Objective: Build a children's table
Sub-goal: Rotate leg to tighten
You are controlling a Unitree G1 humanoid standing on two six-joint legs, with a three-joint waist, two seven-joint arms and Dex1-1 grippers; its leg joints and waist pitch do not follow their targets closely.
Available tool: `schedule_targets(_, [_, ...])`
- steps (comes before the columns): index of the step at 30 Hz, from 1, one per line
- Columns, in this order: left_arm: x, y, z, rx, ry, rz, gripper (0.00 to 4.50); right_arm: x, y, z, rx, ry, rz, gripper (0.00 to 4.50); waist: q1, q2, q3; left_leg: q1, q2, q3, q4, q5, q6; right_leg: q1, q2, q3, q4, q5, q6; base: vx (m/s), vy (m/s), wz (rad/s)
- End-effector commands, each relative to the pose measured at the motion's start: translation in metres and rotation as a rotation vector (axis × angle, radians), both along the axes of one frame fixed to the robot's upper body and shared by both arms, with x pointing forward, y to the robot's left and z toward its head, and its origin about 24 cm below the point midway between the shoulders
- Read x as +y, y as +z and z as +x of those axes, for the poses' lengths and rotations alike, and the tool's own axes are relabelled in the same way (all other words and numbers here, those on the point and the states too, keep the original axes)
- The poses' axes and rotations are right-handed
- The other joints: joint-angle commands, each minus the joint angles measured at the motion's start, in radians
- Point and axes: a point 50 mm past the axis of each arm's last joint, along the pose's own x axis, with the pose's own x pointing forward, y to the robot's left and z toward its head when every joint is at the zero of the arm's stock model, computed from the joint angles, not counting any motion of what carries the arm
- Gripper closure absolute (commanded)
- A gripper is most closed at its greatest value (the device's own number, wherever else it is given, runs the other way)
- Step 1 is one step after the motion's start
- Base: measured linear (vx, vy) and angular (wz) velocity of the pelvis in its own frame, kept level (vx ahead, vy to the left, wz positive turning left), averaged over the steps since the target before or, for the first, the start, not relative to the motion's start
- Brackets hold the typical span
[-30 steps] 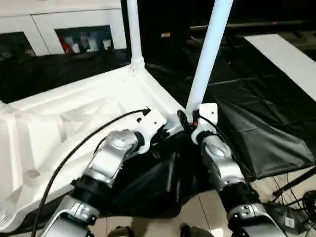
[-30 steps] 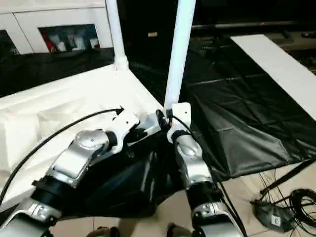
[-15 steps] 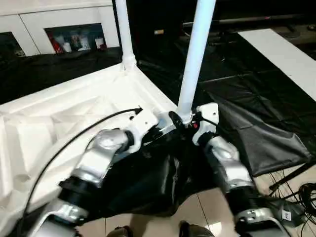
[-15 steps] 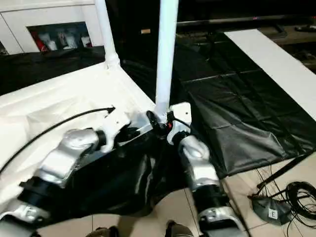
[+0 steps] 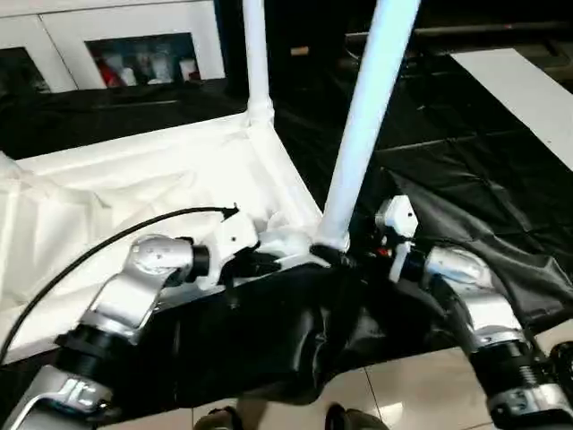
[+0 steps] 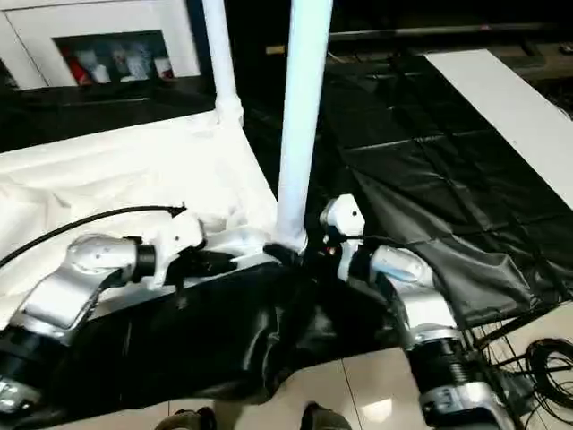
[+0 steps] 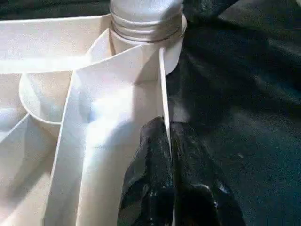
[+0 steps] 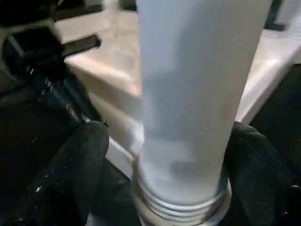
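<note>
My left pincer point(image 7: 170, 174) is pinched tight on a thin white rib point(image 7: 162, 89) of the little table's upside-down top point(image 5: 134, 188), right by its near corner. It keeps the top from sliding. My right pincer point(image 8: 164, 169) has its two black fingers point(image 8: 70, 174) wide apart, one on each side of the near leg point(image 5: 367, 116), low down where the leg goes into the corner socket point(image 7: 146, 35). I cannot tell if the fingers touch the leg — they look just beside it.

The top lies ribs-up on the big table with the black sheet point(image 5: 466, 161), at its near edge. The near leg stands up in the near corner and leans a bit. Another leg point(image 5: 255, 54) stands in the far corner.

I think I am on the step of fixing this leg in. I can see screw rings at its foot, so it may not be all the way down. Next I should close my right fingers on the leg and turn it — while my left pincer keeps hold.
</note>
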Motion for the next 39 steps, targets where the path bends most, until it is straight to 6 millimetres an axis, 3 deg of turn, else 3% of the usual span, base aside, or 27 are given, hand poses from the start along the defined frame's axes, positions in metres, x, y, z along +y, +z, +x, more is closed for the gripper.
schedule_targets(1, [-0.003, -0.011, -0.009, 0.066, -0.07, 0.021, 4.5, 0.003, -0.007, -0.006, 0.029, 0.037, -0.025, 0.63, 0.003, -0.004, -0.071, 0.011, 0.032, -0.001, -0.051, -0.171, 0.112, 0.056, -0.054, 0.045, -0.052, -0.177, -0.271, 0.0, 0.0, 0.0])
schedule_targets(5, [-0.002, -0.01, -0.009, 0.071, -0.073, 0.019, 4.5, 0.001, -0.008, -0.005, 0.03, 0.043, -0.039, 0.63, 0.004, -0.004, -0.069, 0.015, 0.034, -0.002, -0.055, -0.201, 0.08, 0.053, -0.054, 0.047, -0.057, -0.241, -0.248, 0.0, 0.0, 0.0])
schedule_targets(12, [-0.001, -0.009, -0.009, 0.073, -0.074, 0.019, 4.5, -0.001, -0.012, -0.005, 0.042, 0.051, -0.065, 1.02, 0.004, -0.006, -0.075, 0.011, 0.032, -0.002, -0.049, -0.149, 0.099, 0.058, -0.053, 0.047, -0.047, -0.157, -0.266, 0.0, 0.0, 0.0])
schedule_targets(13, [-0.001, -0.009, -0.009, 0.073, -0.074, 0.019, 4.5, -0.001, -0.013, -0.005, 0.043, 0.051, -0.069, 1.31, 0.004, -0.006, -0.074, 0.01, 0.031, -0.001, -0.049, -0.146, 0.103, 0.058, -0.052, 0.046, -0.047, -0.155, -0.268, 0.0, 0.0, 0.0])
schedule_targets(19, [-0.001, -0.009, -0.009, 0.074, -0.074, 0.02, 4.5, -0.002, -0.014, -0.004, 0.044, 0.044, -0.081, 1.81, 0.005, -0.006, -0.073, 0.011, 0.032, -0.002, -0.05, -0.162, 0.096, 0.057, -0.053, 0.046, -0.05, -0.189, -0.259, 0.0, 0.0, 0.0])
schedule_targets(32, [-0.001, -0.012, -0.006, 0.07, -0.033, 0.027, 4.5, 0.0, -0.022, -0.004, 0.041, -0.003, -0.071, 2.41, 0.002, -0.004, -0.071, 0.011, 0.032, -0.004, -0.053, -0.206, 0.075, 0.056, -0.054, 0.047, -0.055, -0.241, -0.249, 0.0, 0.0, 0.0])
schedule_targets(36, [-0.005, -0.015, 0.001, 0.046, 0.044, 0.028, 4.5, 0.004, -0.028, -0.002, 0.074, -0.105, -0.011, 2.44, 0.001, -0.003, -0.065, 0.016, 0.032, -0.005, -0.058, -0.264, 0.054, 0.05, -0.054, 0.047, -0.065, -0.331, -0.228, 0.0, 0.0, 0.0])
schedule_targets(39, [-0.014, -0.018, 0.008, 0.026, 0.139, 0.018, 4.5, 0.014, -0.037, 0.001, 0.11, -0.264, 0.044, 2.46, -0.002, -0.005, -0.06, 0.021, 0.031, -0.008, -0.063, -0.318, 0.025, 0.044, -0.057, 0.047, -0.078, -0.448, -0.189, 0.0, 0.0, 0.0])
